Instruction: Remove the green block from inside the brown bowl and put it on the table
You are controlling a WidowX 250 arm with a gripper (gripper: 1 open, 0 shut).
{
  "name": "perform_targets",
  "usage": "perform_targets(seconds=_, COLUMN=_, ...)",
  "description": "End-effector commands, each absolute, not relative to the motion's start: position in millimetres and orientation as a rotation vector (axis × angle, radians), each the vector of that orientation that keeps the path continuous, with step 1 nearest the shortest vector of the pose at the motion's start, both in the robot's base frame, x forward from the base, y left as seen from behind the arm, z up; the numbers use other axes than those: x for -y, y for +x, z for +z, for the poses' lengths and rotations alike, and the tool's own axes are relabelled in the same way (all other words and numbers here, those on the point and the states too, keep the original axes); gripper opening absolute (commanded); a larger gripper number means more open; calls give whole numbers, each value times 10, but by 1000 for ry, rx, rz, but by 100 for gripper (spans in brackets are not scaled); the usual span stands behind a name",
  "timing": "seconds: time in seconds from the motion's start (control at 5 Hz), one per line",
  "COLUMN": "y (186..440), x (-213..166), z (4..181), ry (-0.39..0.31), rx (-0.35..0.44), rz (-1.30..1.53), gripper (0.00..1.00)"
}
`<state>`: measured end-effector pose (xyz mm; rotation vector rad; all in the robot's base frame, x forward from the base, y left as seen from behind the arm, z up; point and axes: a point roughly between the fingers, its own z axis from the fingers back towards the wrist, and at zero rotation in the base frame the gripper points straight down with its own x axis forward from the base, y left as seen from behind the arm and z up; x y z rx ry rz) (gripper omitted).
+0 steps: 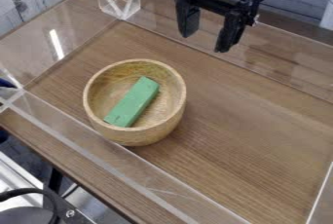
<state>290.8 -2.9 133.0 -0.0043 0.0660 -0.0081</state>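
A bright green block (131,102) lies slanted inside the brown bowl (164,124), a round tan wooden bowl standing on the wood-grain table (254,135) left of centre. My black gripper (211,31) hangs above the table at the upper right, well behind and to the right of the bowl. Its fingers point down and stand open, with nothing between them.
Low clear acrylic walls (78,155) edge the tabletop on all sides. A clear bracket (120,2) sits at the back left corner. Bare tabletop stretches to the right of the bowl and in front of the gripper.
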Motion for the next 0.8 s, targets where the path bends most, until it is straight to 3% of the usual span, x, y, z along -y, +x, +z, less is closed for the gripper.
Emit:
perform_targets(seconds=0.0, y=2858, x=-54, z=1279, ry=1, rx=-83, rz=-2, gripper=100)
perform_targets(seconds=0.6, y=2459, x=-696, z=1148, ry=14, rx=-68, rz=72, gripper=100)
